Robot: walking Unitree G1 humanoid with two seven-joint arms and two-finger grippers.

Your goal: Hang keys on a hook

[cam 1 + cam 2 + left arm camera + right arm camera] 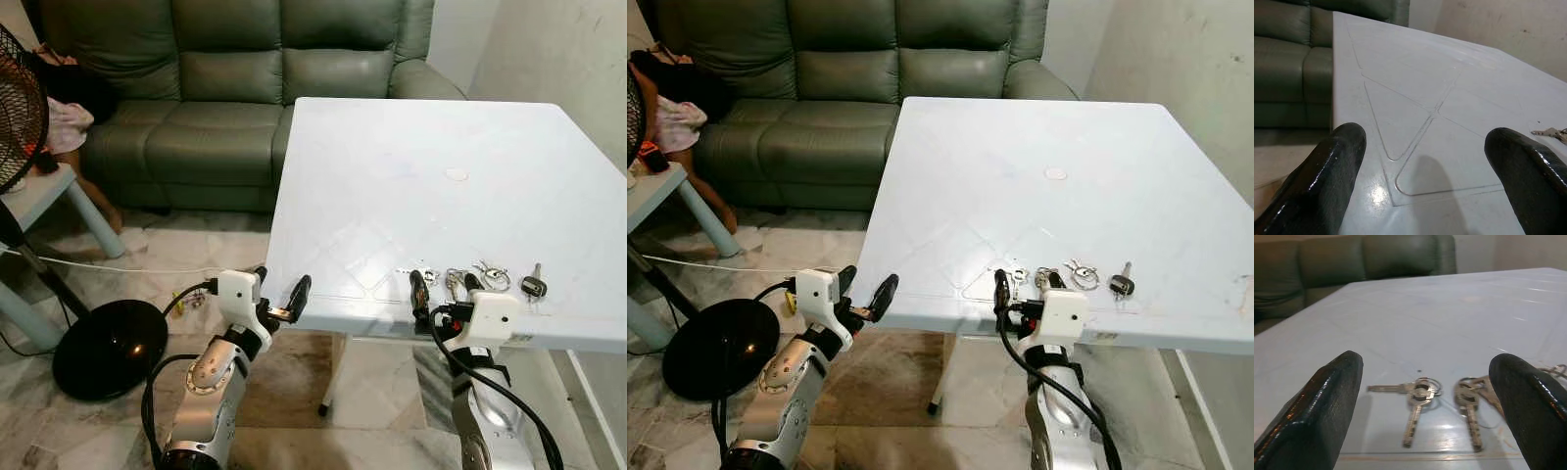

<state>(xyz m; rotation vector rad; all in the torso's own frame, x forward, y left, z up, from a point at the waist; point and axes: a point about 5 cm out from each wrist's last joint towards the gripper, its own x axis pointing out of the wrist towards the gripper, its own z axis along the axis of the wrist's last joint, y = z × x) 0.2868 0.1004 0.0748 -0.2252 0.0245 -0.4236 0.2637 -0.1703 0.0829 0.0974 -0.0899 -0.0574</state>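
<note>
Several keys lie near the front edge of a white table (411, 166): a small pair (1418, 394), a ringed bunch (1471, 399), a loose ring with keys (493, 276) and a black-headed key (534, 285). My right gripper (444, 290) is open at the table's front edge, just short of the small pair and the bunch, with nothing between its fingers. My left gripper (281, 294) is open too, hovering at the table's front left corner. The left wrist view shows bare tabletop ahead and some keys (1550, 132) far off to the side.
A green sofa (225, 88) stands behind the table. A person (69, 127) sits at its left end. A fan with a round black base (108, 348) and a pale blue side table (49, 196) stand on the marble floor to the left. A wall (578, 59) runs along the right.
</note>
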